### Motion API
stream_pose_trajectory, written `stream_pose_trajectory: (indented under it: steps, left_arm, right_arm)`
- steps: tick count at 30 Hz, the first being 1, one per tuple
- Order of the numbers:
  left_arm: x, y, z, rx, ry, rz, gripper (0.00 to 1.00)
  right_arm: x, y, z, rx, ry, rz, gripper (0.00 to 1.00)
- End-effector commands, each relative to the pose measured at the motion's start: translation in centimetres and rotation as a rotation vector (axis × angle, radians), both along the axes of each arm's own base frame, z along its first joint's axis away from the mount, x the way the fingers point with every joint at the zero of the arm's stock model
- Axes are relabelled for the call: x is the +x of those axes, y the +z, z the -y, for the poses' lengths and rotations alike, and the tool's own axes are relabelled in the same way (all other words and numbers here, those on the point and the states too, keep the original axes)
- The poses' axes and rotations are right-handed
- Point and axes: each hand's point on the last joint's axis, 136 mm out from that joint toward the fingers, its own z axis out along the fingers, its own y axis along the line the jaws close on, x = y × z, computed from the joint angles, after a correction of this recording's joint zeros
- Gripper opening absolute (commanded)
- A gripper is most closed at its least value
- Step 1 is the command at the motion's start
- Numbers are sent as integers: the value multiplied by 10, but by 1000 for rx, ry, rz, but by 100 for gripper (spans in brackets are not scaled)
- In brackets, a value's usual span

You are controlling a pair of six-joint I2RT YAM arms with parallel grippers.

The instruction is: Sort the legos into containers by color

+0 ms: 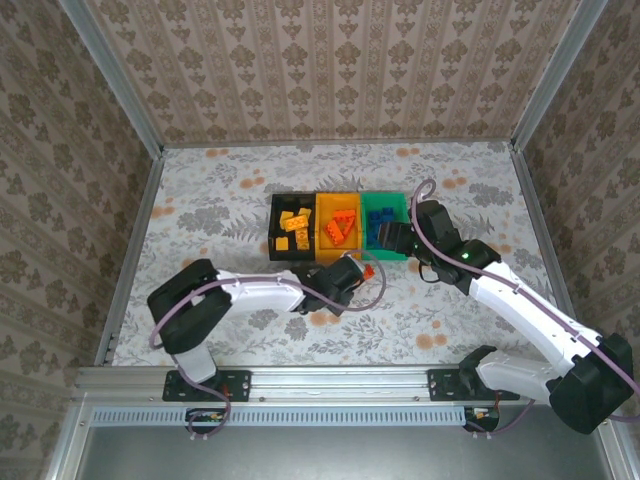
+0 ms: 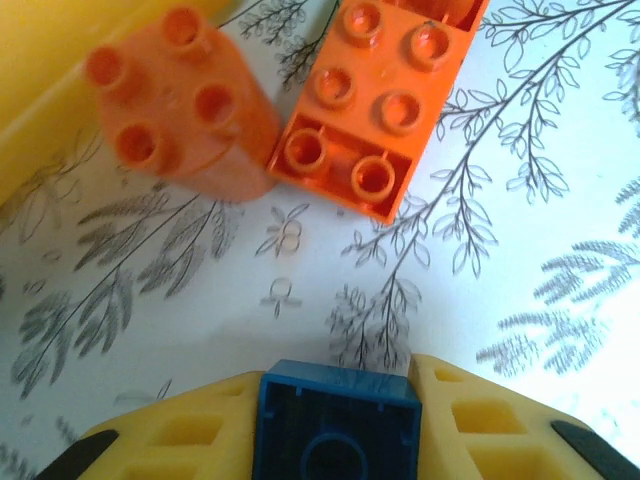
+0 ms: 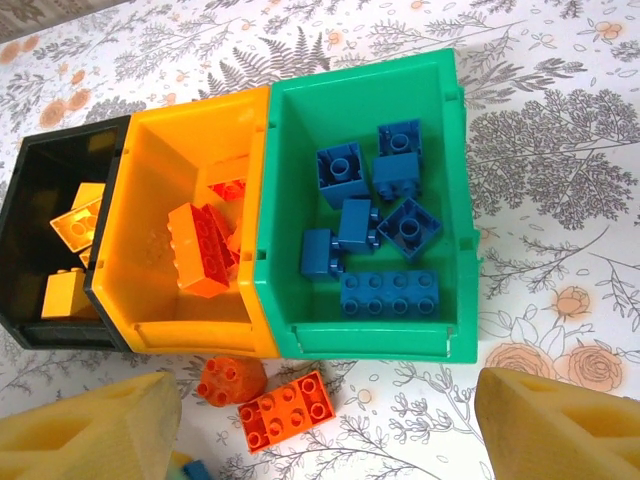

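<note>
Top external view: the joined containers sit mid-table, somewhat toward the far edge. The black bin is on the left, the yellow-orange bin in the middle and the green bin on the right. The left gripper is low over the table, just on the near side of the yellow-orange bin. The right gripper covers the near part of the green bin. Finger state cannot be read from this view, and the left gripper's body hides whatever it carries. The left wrist view settles that: the yellow pads are clamped on a blue lego, its hollow face toward the camera. Ahead of it on the table, just beside each other, lie a round red-orange lego and a rectangular red-orange lego. The yellow-orange bin's wall is close by the round one. Right wrist view: the right fingers are spread wide with nothing between them. This view looks into the bins: blue legos in green, red-orange legos in yellow-orange, yellow legos in black. The two loose pieces lie against the row's near side, by the yellow-orange/green junction. A blue sliver at this view's bottom edge is too small to identify.
</note>
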Motion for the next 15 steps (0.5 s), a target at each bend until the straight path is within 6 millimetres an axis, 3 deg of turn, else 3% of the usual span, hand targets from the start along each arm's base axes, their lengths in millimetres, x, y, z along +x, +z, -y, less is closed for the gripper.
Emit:
stream_pose_trajectory:
  steps: [1,9,15]
  left_arm:
    - [-11,20,-8,-66,47,-24,30]
    - [-19,64,-28,-218,140,-66,30]
    - [-3,107,-52,-350,250,-87,31]
  right_arm:
    - [-1,3,7,14,-35,13,79]
    - [-2,1,7,24,-35,10,79]
    - [-2,1,7,33,-38,10,79]
